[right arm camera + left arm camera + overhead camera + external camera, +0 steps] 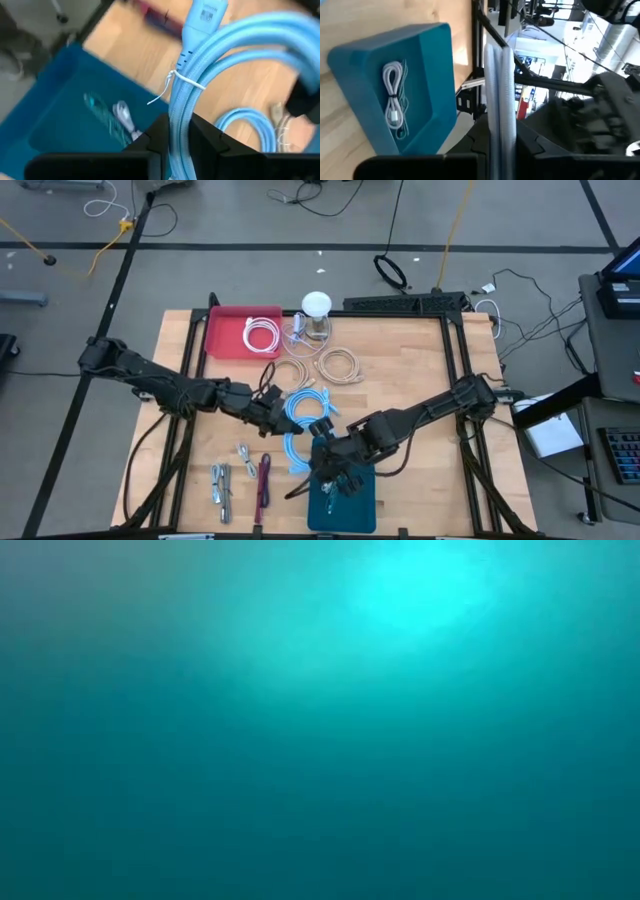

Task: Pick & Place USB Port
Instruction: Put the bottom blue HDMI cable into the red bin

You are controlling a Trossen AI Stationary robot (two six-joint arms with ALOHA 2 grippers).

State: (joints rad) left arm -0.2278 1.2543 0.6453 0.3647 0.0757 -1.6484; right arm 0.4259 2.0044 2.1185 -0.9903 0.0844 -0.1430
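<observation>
From overhead I can place both arms. The left gripper [272, 408] sits mid-tabletop [420, 370], just beside the loose blue coils [303, 405]. The right gripper [333, 465] is over the far end of the teal tray [362, 505]. At that range I can't read either set of fingers.

The wrist cameras fill that in. On the right one, the fingers are closed on a blue cable [200, 80]. It is a braided bundle cinched with a thin white tie, with a moulded plug end reaching up past it. It hangs above the tray's edge, with wood behind. On the left one, a pale strand [499, 100] stands straight up between the fingers, which look clamped on it. Beyond it the tray shows side-on.

That left view also gives me the tray's contents, which the overhead picture hides under the arm: one white cable [394, 95], coiled long and narrow, and a thin grey-teal one beside it, lying flat on the floor of the tray.

The low camera gives me only a teal haze (nothing readable).
</observation>
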